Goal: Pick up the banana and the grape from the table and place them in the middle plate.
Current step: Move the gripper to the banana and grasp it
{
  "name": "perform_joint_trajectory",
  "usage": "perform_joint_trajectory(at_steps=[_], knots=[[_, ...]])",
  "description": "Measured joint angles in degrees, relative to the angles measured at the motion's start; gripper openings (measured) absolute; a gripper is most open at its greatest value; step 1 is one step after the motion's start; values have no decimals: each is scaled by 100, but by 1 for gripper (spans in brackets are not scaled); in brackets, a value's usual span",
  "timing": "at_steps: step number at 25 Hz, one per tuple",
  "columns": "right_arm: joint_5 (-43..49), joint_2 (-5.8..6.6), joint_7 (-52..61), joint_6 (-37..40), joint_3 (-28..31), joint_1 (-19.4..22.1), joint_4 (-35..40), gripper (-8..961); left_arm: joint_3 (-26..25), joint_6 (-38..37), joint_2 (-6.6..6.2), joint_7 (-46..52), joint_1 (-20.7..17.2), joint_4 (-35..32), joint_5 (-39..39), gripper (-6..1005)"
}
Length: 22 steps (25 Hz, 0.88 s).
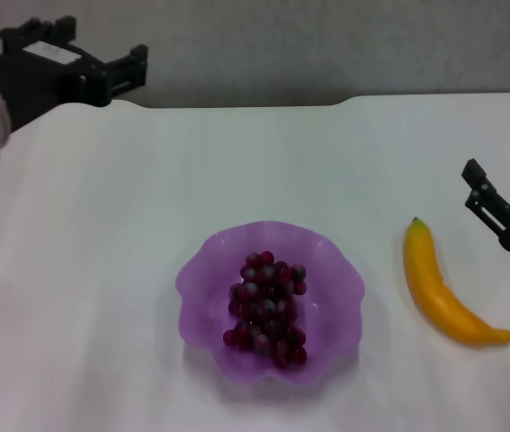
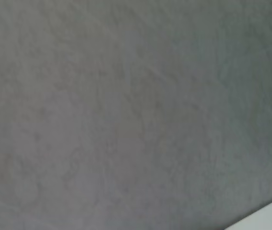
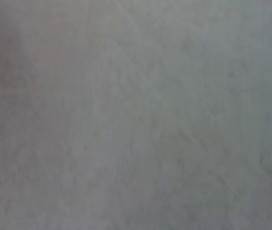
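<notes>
The grape, a dark red-purple bunch, lies inside the middle plate, a translucent purple dish with a wavy rim at the centre of the table. To the plate's right the yellow banana rests on the tabletop, its dark-green tip pointing away from me. My right gripper hovers open just right of the banana's far end, touching nothing. My left gripper is open and empty, moving in the air near the far left rear edge. Neither wrist view shows any task object.
A grey wall runs behind the notched rear edge of the table. Both wrist views show only a plain grey surface; a white corner shows in the left wrist view. Bare white tabletop surrounds the plate.
</notes>
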<state>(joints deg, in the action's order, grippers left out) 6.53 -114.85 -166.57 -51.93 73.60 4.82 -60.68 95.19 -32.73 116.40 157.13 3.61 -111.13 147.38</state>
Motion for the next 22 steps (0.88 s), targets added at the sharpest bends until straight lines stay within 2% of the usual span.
perform_joint_trajectory(at_steps=[5,10,15,18,22], knots=[[141,-1,2,-5,-7,72,-126,836,79,12,3,-26,-364,-439,-10,858],[144,-2,2,1,-69,66,-176,836,-56,199,6,-38,-400,-353,-48,859],[147,-2,2,31,-80,66,-201,836,-193,926,-8,-292,-387,283,-391,859],[147,-2,2,37,-82,66,-203,836,-201,1501,-11,-927,-309,898,-974,859],[147,-2,2,48,-83,67,-206,836,-298,1646,-28,-1307,-173,1245,-1525,857]])
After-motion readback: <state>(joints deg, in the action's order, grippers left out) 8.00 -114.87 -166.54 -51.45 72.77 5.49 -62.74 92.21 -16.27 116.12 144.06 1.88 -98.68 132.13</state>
